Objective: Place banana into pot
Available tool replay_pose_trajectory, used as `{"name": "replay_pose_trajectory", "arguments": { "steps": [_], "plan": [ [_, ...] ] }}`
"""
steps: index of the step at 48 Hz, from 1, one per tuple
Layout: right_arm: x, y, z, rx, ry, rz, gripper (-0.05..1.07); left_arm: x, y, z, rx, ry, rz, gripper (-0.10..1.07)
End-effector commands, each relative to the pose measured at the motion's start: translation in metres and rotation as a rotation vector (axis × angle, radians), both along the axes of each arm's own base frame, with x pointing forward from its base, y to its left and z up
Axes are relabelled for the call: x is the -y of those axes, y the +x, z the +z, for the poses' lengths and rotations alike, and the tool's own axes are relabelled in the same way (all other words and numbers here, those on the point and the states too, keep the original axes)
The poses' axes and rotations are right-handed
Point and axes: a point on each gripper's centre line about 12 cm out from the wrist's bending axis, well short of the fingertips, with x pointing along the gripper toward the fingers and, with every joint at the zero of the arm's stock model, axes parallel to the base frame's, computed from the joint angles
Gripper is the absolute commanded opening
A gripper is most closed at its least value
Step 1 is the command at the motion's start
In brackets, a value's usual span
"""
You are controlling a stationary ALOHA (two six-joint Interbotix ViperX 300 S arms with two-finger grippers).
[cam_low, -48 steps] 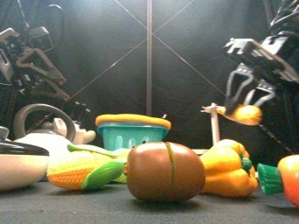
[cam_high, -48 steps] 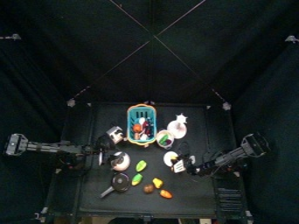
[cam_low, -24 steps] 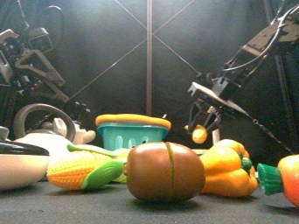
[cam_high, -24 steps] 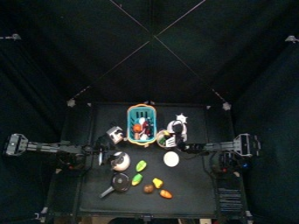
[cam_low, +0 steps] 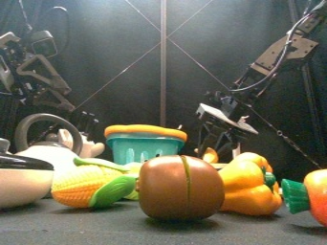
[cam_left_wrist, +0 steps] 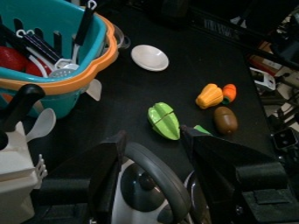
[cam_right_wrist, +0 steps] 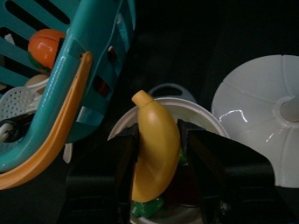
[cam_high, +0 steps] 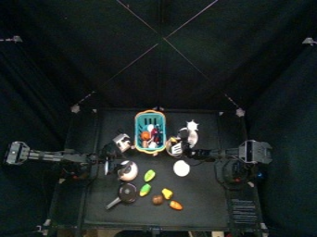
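My right gripper (cam_right_wrist: 158,188) is shut on the yellow banana (cam_right_wrist: 156,144) and holds it just above the silvery pot (cam_right_wrist: 177,103), right beside the teal basket (cam_right_wrist: 82,79). In the front view the banana (cam_low: 211,154) hangs low under the right gripper (cam_low: 215,144), behind the yellow pepper. In the top view the right gripper (cam_high: 181,145) reaches across to the basket's right side. My left gripper (cam_left_wrist: 163,179) is open and rests at the table's left over a white kettle with a loop handle (cam_left_wrist: 158,171).
The basket (cam_high: 148,126) of utensils stands at the back middle. A white dish (cam_right_wrist: 263,101) lies next to the pot. A white plate (cam_left_wrist: 149,57), corn (cam_low: 96,187), a brown halved fruit (cam_low: 182,187) and a yellow pepper (cam_low: 250,182) lie toward the front.
My right arm has swung in from the right toward the basket and come down, carrying the banana from high up to just above the pot. The left arm has not moved.
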Motion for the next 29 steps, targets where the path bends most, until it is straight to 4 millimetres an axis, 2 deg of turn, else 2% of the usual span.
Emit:
{"name": "replay_pose_trajectory", "arguments": {
  "steps": [1, 11, 29],
  "plan": [
    [0.0011, 0.0046, 0.0096, 0.029, -0.009, 0.014, 0.80, -0.0007, 0.0030, 0.0058, 0.021, 0.002, 0.003, 0.89],
    [-0.0005, 0.0082, 0.0121, 0.036, -0.014, 0.025, 0.94, -0.0007, 0.0030, 0.0058, 0.021, 0.002, 0.003, 0.89],
    [0.0006, 0.0089, 0.0145, 0.042, -0.018, 0.015, 0.96, -0.0007, 0.0033, 0.0064, 0.023, 0.002, 0.003, 0.89]
  ]
}}
